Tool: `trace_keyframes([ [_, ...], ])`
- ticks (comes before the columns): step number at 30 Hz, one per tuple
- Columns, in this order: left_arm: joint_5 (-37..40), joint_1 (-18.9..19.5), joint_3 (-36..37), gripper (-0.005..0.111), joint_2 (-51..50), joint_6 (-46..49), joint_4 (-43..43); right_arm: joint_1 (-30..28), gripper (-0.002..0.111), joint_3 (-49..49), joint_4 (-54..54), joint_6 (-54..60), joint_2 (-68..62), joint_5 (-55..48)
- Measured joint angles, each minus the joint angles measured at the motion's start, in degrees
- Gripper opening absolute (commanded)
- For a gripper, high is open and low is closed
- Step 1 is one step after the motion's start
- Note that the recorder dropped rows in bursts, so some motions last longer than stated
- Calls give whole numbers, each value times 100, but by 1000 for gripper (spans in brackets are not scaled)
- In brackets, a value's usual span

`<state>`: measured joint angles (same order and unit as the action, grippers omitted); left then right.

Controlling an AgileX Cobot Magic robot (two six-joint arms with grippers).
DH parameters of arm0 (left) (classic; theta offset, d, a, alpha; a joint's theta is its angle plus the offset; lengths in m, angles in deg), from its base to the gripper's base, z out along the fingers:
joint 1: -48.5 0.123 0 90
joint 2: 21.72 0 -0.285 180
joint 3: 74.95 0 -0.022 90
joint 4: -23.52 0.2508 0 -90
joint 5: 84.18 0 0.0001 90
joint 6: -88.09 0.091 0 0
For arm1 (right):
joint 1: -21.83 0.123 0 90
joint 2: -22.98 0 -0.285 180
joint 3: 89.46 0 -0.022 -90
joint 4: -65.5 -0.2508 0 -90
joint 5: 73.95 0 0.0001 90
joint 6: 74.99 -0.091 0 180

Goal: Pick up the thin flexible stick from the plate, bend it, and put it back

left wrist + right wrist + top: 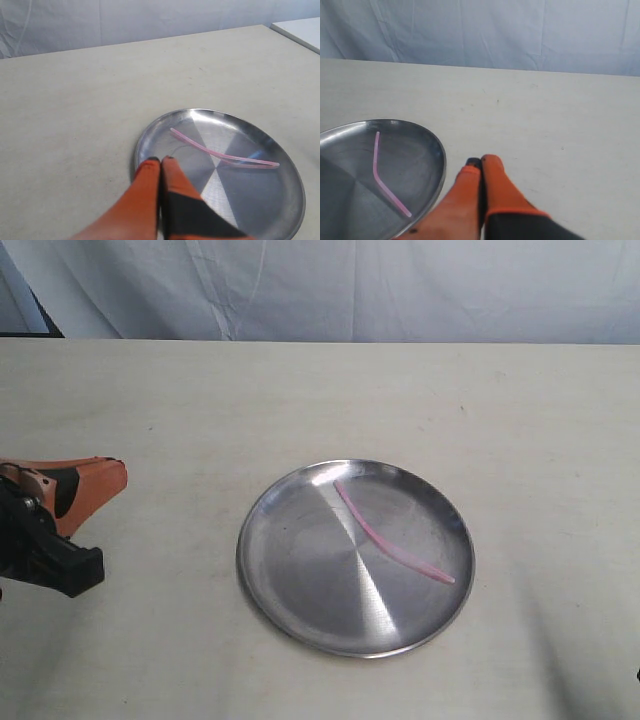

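Both left gripper [161, 159] and right gripper [481, 160] are held closed, empty, off the plate [300, 575], the bent thin flexible stick [360, 524] being judged returned.

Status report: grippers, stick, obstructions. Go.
Left gripper shut, empty, clear of plate. Right gripper shut, empty, beside plate. Stick bent, lying in plate. No obstruction seen.

Beige table [300, 400], pale cloth backdrop [400, 290]
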<state>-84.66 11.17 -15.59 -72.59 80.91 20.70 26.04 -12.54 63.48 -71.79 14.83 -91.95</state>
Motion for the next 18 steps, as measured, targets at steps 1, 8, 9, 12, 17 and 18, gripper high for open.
trace_keyframes([
  [1, 0, 0, 0, 0, 0, 0, 0, 0, -1, 0, 0, 0, 0, 0],
  [8, 0, 0, 0, 0, 0, 0, 0, 0, -1, 0, 0, -10, 0, 0],
  [9, 0, 0, 0, 0, 0, 0, 0, 0, -1, 0, 0, -10, 0, 0],
  [12, 0, 0, 3, 0, 36, 0, 0, 0, -1, 0, 0, -10, 0, 0],
  [17, 47, 56, 149, 0, 506, 88, 11, 0, -1, 0, 0, -21, 0, 0],
  [18, 47, 117, 196, 0, 640, 143, 11, 0, -1, 0, 0, -21, 0, 0],
])
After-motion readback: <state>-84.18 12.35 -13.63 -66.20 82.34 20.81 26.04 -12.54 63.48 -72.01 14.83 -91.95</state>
